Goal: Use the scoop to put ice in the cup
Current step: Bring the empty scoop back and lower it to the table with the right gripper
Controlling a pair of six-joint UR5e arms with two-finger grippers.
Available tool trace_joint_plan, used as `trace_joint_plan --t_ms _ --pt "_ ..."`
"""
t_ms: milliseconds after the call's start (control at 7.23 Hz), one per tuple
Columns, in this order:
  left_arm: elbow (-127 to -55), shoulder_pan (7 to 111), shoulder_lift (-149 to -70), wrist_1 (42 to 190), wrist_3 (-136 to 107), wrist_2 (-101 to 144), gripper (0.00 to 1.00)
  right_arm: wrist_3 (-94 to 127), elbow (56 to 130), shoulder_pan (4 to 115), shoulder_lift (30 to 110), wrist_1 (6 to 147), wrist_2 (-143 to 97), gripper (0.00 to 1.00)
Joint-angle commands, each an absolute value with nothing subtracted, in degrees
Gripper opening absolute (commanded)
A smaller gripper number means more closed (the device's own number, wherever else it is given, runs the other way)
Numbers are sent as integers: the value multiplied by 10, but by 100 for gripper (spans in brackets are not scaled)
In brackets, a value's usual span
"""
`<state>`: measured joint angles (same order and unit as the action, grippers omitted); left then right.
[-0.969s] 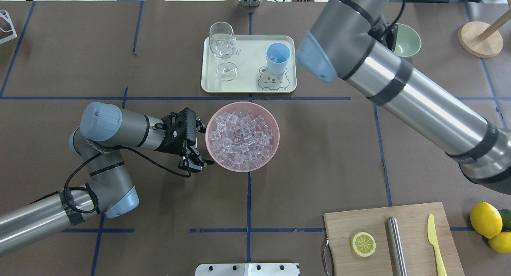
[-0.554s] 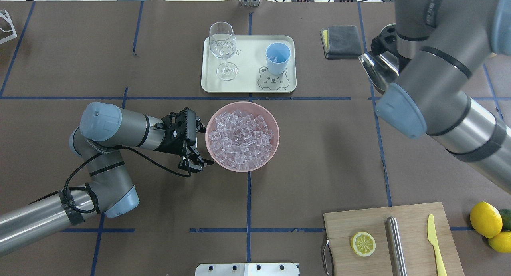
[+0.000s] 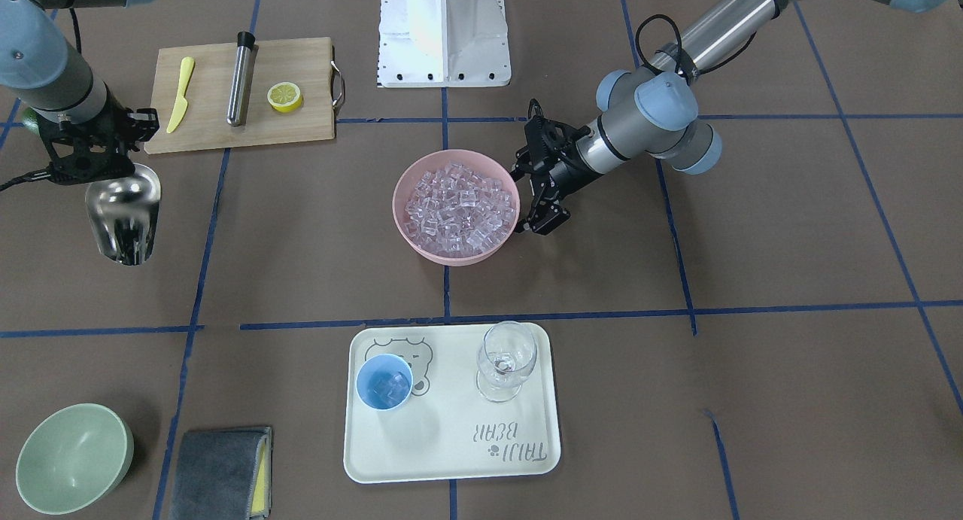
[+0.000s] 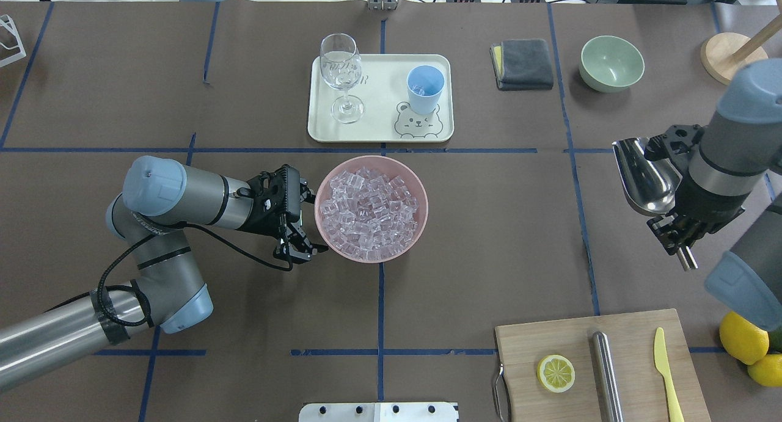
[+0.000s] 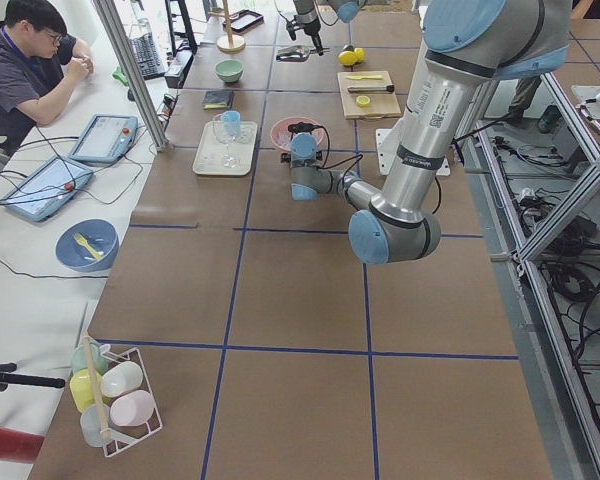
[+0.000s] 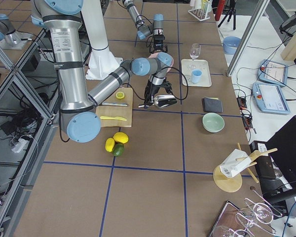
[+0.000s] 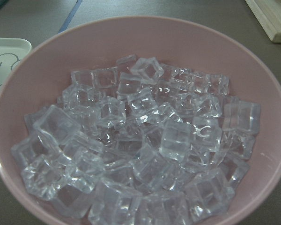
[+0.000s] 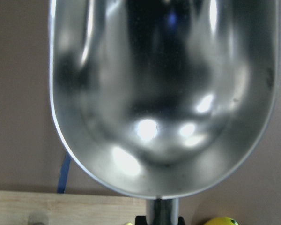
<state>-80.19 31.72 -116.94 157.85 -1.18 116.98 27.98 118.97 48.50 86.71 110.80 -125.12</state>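
The shiny steel scoop (image 4: pixel 644 176) hangs over the table's right side, its handle held in my shut right gripper (image 4: pixel 677 228). The right wrist view shows its pan (image 8: pixel 164 93) empty. Clear ice (image 4: pixel 369 208) cubes fill a pink bowl (image 4: pixel 421 193) at the table's middle. My left gripper (image 4: pixel 310 223) stands open against the bowl's left rim, and its wrist view looks down at a slant on the ice (image 7: pixel 140 140). The light-blue cup (image 4: pixel 425 87) stands on a cream tray (image 4: pixel 379 104) behind the bowl. A few cubes show inside the cup (image 3: pixel 384 383).
A clear stemmed glass (image 4: pixel 342 74) shares the tray. A grey cloth (image 4: pixel 522 63), a pale green bowl (image 4: pixel 611 61) and a wooden stand (image 4: pixel 730 55) sit at the back right. A cutting board (image 4: pixel 629 336) at the front right carries a lemon half, a steel tube and a yellow knife, with lemons (image 4: pixel 742 335) beside it.
My right arm has swung from beside the tray out to the table's right side, carrying the scoop towards the robot. The left arm and the bowl have not moved.
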Motion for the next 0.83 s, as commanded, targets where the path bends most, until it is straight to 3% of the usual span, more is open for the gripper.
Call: trace_joint_plan --t_ms 0,692 --pt "-809 316 -1170 1579 -25 1170 100 383 1160 452 921 955 -1278 0" --pt "-809 316 -1166 1579 -25 1171 100 421 1102 398 881 956 -1276 0"
